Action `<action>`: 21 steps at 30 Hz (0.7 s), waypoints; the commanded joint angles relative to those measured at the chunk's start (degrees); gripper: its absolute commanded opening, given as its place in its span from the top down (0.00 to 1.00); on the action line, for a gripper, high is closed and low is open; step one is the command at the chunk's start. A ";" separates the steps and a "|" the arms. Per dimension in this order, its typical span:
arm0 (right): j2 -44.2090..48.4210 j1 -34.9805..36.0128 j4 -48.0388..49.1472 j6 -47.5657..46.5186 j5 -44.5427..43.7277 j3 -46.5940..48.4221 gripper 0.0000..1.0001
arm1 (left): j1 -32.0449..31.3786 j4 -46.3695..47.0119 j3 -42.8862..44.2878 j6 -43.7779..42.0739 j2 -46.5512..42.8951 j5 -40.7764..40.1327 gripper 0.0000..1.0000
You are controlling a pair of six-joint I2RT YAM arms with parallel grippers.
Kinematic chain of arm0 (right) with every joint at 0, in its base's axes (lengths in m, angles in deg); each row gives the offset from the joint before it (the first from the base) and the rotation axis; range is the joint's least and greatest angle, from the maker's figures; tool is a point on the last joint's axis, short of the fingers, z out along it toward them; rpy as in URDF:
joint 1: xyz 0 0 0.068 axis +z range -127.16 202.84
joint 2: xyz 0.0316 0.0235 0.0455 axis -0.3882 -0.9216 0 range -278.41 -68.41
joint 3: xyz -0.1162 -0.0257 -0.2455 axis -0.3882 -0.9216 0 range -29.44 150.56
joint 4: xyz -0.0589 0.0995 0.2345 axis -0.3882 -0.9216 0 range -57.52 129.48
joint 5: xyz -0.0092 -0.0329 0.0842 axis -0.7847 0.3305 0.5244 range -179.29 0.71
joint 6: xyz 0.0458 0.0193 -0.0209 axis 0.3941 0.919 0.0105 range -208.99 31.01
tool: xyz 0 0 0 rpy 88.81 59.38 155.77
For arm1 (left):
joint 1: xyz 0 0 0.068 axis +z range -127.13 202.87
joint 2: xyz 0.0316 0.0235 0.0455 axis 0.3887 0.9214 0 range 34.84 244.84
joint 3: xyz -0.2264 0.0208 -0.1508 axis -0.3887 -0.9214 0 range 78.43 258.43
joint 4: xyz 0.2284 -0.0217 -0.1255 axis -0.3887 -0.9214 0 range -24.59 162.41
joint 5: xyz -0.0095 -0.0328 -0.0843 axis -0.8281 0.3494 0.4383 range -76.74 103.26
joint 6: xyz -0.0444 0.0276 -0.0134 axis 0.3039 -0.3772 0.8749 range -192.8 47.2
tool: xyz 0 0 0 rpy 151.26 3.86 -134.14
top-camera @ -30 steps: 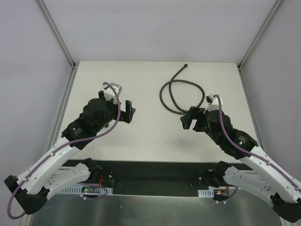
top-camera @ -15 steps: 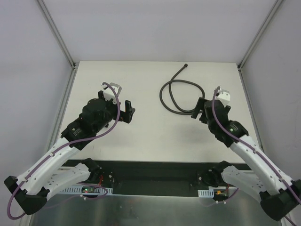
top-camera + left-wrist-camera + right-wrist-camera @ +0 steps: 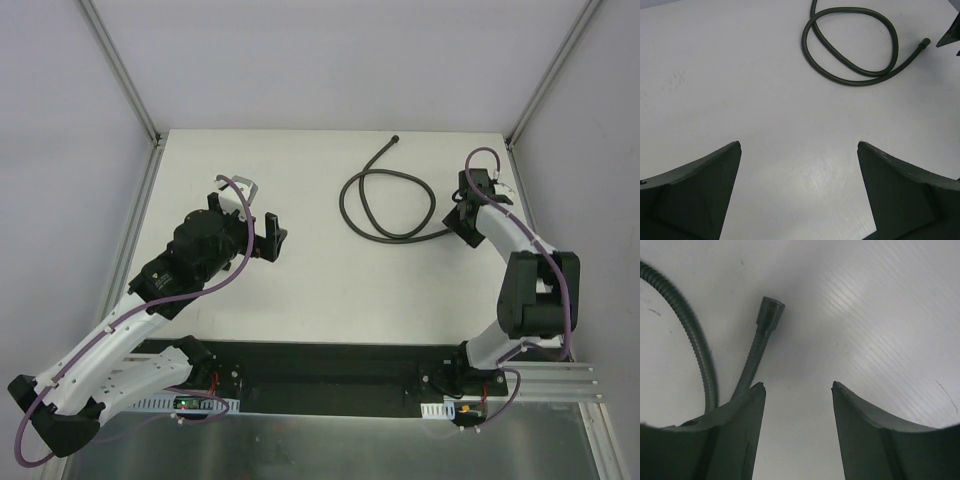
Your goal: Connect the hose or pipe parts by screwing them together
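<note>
Hanging beside the hose, the right claw stands parted, empty; the left claw gapes wide.

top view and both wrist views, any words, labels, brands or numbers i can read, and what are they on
No readable text in any view.
hose: no markings visible.
table: plain white, no print.
small boards at the arm bases: any print is too small to read.
</note>
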 commanded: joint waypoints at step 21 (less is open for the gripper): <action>-22.25 -0.68 -14.97 -5.74 -0.90 26.91 0.36 | -0.13 1.94 0.09 -0.01 -2.07 -0.68 0.01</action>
